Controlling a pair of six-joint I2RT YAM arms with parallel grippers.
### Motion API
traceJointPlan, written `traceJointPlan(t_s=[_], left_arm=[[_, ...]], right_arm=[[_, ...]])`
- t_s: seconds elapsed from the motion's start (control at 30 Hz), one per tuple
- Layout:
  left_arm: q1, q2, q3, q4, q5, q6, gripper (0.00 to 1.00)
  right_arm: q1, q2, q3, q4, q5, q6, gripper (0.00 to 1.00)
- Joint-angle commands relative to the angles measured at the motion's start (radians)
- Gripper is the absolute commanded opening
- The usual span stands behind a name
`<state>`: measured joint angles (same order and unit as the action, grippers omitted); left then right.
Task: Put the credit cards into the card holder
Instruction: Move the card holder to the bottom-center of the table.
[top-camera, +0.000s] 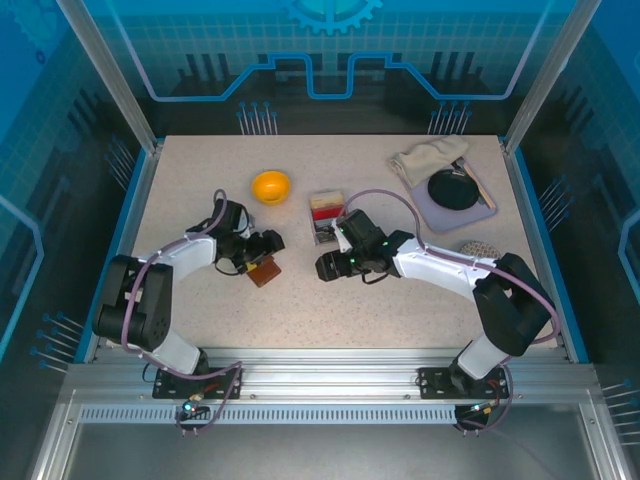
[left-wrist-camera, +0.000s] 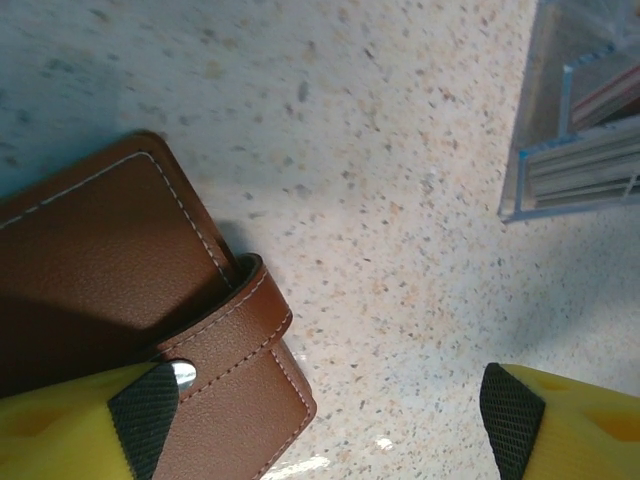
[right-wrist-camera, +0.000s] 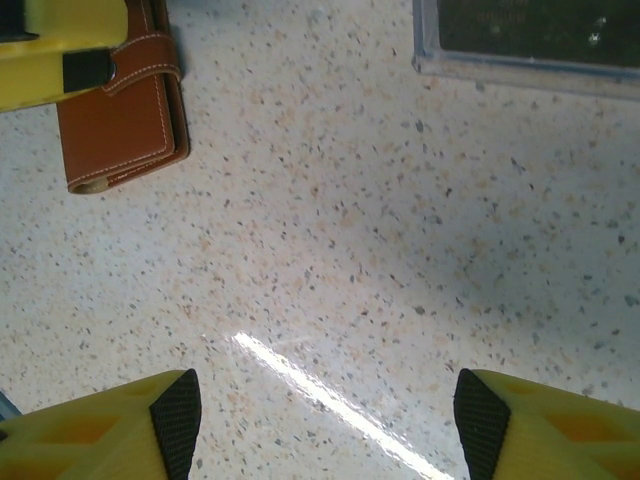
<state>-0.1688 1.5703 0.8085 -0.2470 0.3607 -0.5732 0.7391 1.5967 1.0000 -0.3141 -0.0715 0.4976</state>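
Left wrist: closed card holder (left-wrist-camera: 110, 280) lies on surface, partly between left tool (left-wrist-camera: 330, 410) fingers, held apart. Right tool (right-wrist-camera: 320, 420) spread, empty. Credit cards (left-wrist-camera: 585, 165) stacked in clear tray (left-wrist-camera: 520, 195). Opening step judged in hand; snap tab (left-wrist-camera: 240, 350) to be unfastened next.

The card holder (left-wrist-camera: 110, 260) is showing grained brown leather with pale stitching (its snap (left-wrist-camera: 183, 373) is glinting like metal). The speckled table (right-wrist-camera: 330, 250) is looking smooth and faintly glossy. The tray box (left-wrist-camera: 522, 150) is appearing as clear plastic.
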Motion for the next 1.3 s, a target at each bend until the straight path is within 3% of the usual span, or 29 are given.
traceJointPlan(t_s=[0.0,0.37,0.5,0.7,0.83,0.93,1.03,1.17,1.27], left_arm=[[-0.067,0.052,-0.049,0.019,0.060,-0.008,0.83],[-0.376,0.149,-0.100,0.272,0.015,-0.142,0.80],[-0.416,0.162,-0.101,0.289,0.020,-0.171,0.80],[-0.401,0.063,-0.136,0.280,-0.005,-0.207,0.82],[-0.396,-0.061,-0.034,0.042,-0.083,-0.112,0.85],[-0.385,-0.161,-0.045,0.017,-0.129,-0.112,0.87],[-0.314,-0.273,-0.103,0.015,-0.154,-0.150,0.87],[-0.175,-0.412,-0.223,0.017,-0.122,-0.199,0.87],[-0.122,-0.473,-0.279,0.004,-0.092,-0.219,0.86]], right_arm=[[-0.005,-0.035,-0.020,-0.011,-0.007,0.022,0.69],[-0.020,-0.130,-0.081,-0.057,0.081,0.149,0.65],[-0.021,-0.137,-0.089,-0.072,0.112,0.184,0.65],[-0.016,-0.155,-0.060,-0.137,0.191,0.201,0.64],[-0.013,-0.139,-0.017,-0.130,0.148,0.161,0.64],[-0.015,-0.104,0.011,-0.121,0.143,0.154,0.61],[-0.012,-0.057,0.046,-0.086,0.098,0.138,0.56],[0.025,0.037,0.150,-0.093,0.071,0.096,0.54],[0.057,0.116,0.229,-0.102,0.032,0.061,0.51]])
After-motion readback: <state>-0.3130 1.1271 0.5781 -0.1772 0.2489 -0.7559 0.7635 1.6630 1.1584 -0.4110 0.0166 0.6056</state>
